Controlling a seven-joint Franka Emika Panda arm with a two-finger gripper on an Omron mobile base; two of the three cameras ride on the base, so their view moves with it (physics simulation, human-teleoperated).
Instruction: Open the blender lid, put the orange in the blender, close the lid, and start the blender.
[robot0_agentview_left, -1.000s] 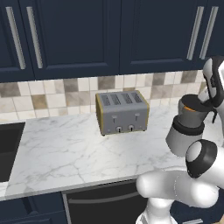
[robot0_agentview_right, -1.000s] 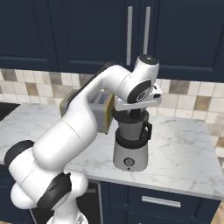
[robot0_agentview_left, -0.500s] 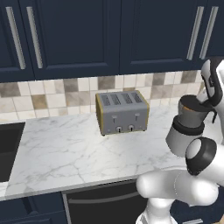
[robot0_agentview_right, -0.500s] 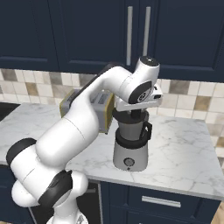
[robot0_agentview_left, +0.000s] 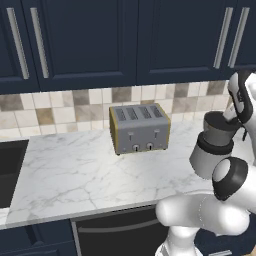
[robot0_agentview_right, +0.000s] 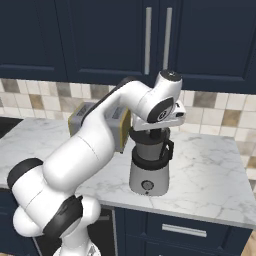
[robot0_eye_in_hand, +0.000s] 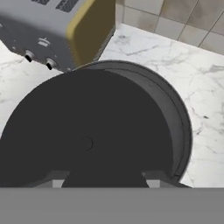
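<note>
Fingers: spread cannot be read; tips hidden at the lid.
Gripper (robot0_agentview_right: 152, 131): directly over the jar top.
Blender lid (robot0_eye_in_hand: 87, 135): black disc, offset toward one side of the jar rim.
Blender (robot0_agentview_right: 148, 167): on the marble counter (robot0_agentview_right: 210, 175), just beside the toaster (robot0_agentview_left: 139, 128).

Franka Panda arm (robot0_agentview_right: 90, 150): glossy white rounded link shells, thick and tubular, joined by dark grey to black joint bands. Round dark end caps on the joints, one at the wrist top (robot0_agentview_right: 170, 76), one large at the elbow (robot0_agentview_left: 231, 178). Bulbous white base segment. No cables or screws discernible.
</note>
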